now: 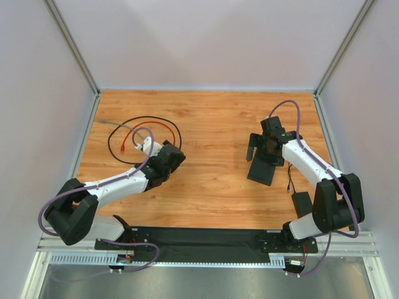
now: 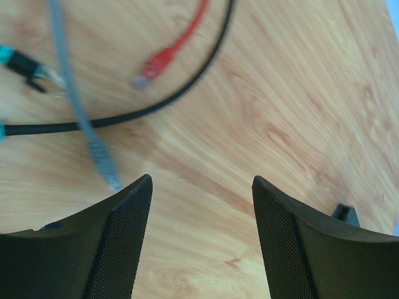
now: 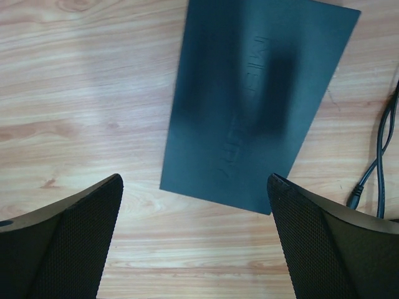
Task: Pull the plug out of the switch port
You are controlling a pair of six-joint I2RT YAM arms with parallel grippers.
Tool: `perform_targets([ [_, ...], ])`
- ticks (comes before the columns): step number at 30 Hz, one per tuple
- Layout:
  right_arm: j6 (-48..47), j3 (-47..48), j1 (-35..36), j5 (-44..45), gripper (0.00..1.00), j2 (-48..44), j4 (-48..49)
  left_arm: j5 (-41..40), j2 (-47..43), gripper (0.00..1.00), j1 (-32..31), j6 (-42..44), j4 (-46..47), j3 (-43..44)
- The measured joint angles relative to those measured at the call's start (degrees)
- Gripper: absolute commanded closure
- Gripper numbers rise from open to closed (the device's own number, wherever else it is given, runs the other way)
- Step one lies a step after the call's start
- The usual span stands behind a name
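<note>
At the far left of the desk [image 1: 212, 124] lies a loose heap of cables, well apart from everything else. The left wrist view shows a teal-tipped connector [image 2: 25, 65], a black cable [image 2: 156, 106] curving across, a red plug [image 2: 153, 67] and a grey plug [image 2: 103, 163], all flat on the wood with free ends. The grey plug lies just beside the tip of the left finger [image 2: 128, 205].

The left end effector [image 2: 202, 184] hangs low over this heap with its jaws well apart and only bare wood between them, so it has hold of nothing. Since the grey plug is the one nearest the fingers, I judge it to be the task's plug, laid here to keep it out of the way. I cannot be sure it is not the red one.

The middle of the desk carries nothing relevant.

To the right, the switch [image 3: 255, 106] lies flat on the desk, slightly askew. The right end effector [image 3: 194, 179] hovers above it, jaws as wide as they go, gripping nothing and not touching it. That pose suits pinning or steadying the box. No cable reaches the switch on any edge I can see, so the plug looks to be out of the port, though the ports themselves are hidden.

Further right a thin cord [image 3: 380, 156] runs to a small brick [image 1: 302, 202] near the right arm's base, apart from the switch.
</note>
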Motion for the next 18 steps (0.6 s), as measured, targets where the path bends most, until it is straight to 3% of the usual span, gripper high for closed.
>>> perform_targets([
  [7,0.7,-5.6,-6.2,-1.4,0.0,-0.2,3.5,-1.5,3.5,0.35,-7.5,6.7,0.6,7.2],
  [14,3.8,-16.5,-21.6,-12.2,0.0,-4.2,11.9,4.9,9.4,0.43,-7.7,12.2,9.0,7.1],
  [18,4.1,-16.6,-23.8,-15.7,0.0,-3.7,15.2,8.7,10.5,0.43,-7.7,15.5,14.5,6.4],
])
